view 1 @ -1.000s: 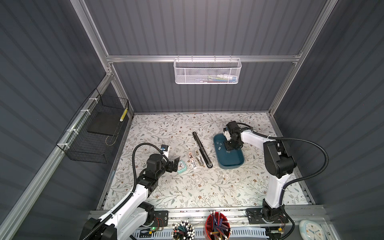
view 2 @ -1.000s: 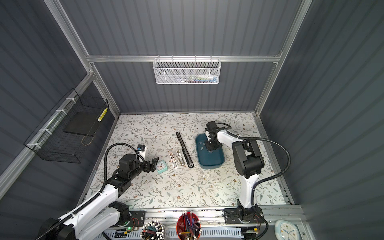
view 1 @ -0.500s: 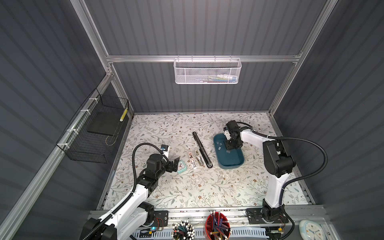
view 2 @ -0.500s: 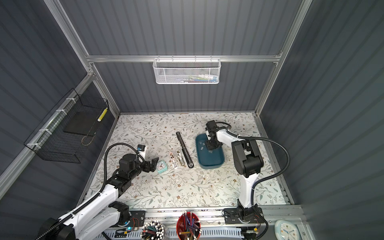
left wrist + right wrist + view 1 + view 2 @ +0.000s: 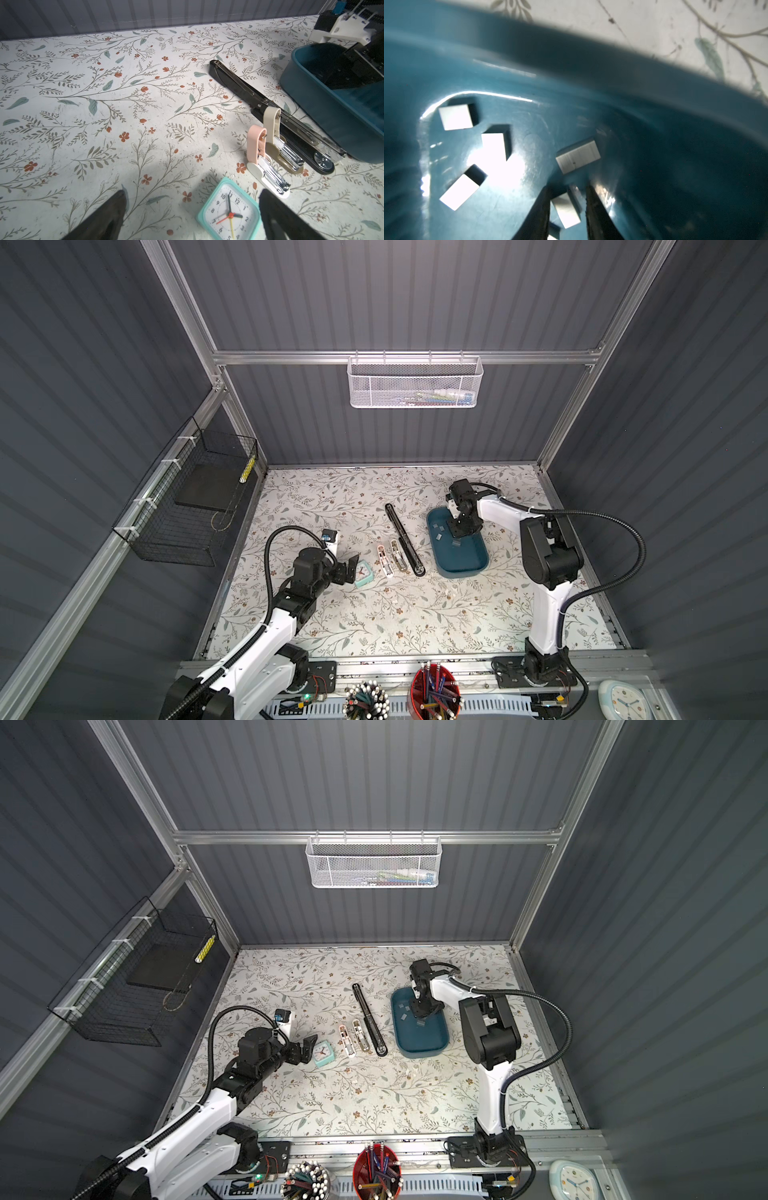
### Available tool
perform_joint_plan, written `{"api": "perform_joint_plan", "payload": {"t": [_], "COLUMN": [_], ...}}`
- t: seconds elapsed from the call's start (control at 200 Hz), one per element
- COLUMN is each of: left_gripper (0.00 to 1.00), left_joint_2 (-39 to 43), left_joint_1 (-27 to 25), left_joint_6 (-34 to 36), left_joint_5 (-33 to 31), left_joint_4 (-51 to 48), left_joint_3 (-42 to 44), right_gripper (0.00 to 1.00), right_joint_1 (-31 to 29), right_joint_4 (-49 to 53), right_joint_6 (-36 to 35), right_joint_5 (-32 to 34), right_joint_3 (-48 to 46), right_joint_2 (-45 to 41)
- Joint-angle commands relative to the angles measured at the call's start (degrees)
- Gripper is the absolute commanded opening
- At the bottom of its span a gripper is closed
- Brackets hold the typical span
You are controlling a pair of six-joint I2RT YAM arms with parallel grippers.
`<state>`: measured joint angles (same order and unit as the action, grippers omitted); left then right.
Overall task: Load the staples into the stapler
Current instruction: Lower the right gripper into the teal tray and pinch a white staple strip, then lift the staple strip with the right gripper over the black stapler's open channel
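Several small grey staples (image 5: pixel 578 156) lie in the teal tray (image 5: pixel 465 561) at the right of the table; in a top view the staples (image 5: pixel 438 536) are grey specks. My right gripper (image 5: pixel 568 187) reaches down into the tray. One strip (image 5: pixel 566 209) lies between its fingers, with thin gaps either side. In both top views the right gripper (image 5: pixel 455 531) (image 5: pixel 419 1013) hangs over the tray's far end. A long black stapler (image 5: pixel 270 116), a beige one (image 5: pixel 280 141) and a pink one (image 5: pixel 264 164) lie opened left of the tray. My left gripper (image 5: pixel 192 194) stands wide open and empty by them.
A small mint alarm clock (image 5: pixel 228 214) lies under my left gripper (image 5: pixel 351 568). A black wire basket (image 5: pixel 195 506) hangs on the left wall and a white mesh basket (image 5: pixel 413 383) on the back wall. Pencil cups (image 5: pixel 434 695) and a second clock (image 5: pixel 623 697) stand at the front rail.
The right gripper's fingers have drawn a little closer together around the strip in the tray. The right arm has shifted slightly to the left; the left arm stays where it was.
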<state>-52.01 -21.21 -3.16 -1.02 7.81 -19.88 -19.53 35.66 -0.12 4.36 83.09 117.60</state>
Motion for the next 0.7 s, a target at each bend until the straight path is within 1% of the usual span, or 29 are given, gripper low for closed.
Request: {"api": "perform_joint_plan", "payload": {"t": [0.0,0.22,0.505,0.695], "left_gripper": [1.0,1.0,1.0,1.0], "left_joint_2": [0.42,0.77,0.9,1.12], "left_joint_1": [0.32,0.3,0.29,0.3], "left_joint_6": [0.8,0.89,0.96,0.99], "left_joint_5": [-0.13,-0.04,0.27,0.5], "left_joint_4": [0.89,0.98,0.98,0.98], "left_joint_3": [-1.84,-1.65,-1.57,-1.49], "right_gripper": [0.28,0.23,0.12,0.12], "right_joint_1": [-0.16,-0.29,-0.3,-0.29], "right_joint_4": [2.76,3.41,3.98,3.07], "right_joint_6": [-0.73,-0.65,-0.33,0.2], "right_joint_5": [0.66,0.97,1.7,2.0], "right_joint_3": [0.56,1.28,1.87,1.3], "right_joint_2": [1.57,2.33,2.9,1.87]}}
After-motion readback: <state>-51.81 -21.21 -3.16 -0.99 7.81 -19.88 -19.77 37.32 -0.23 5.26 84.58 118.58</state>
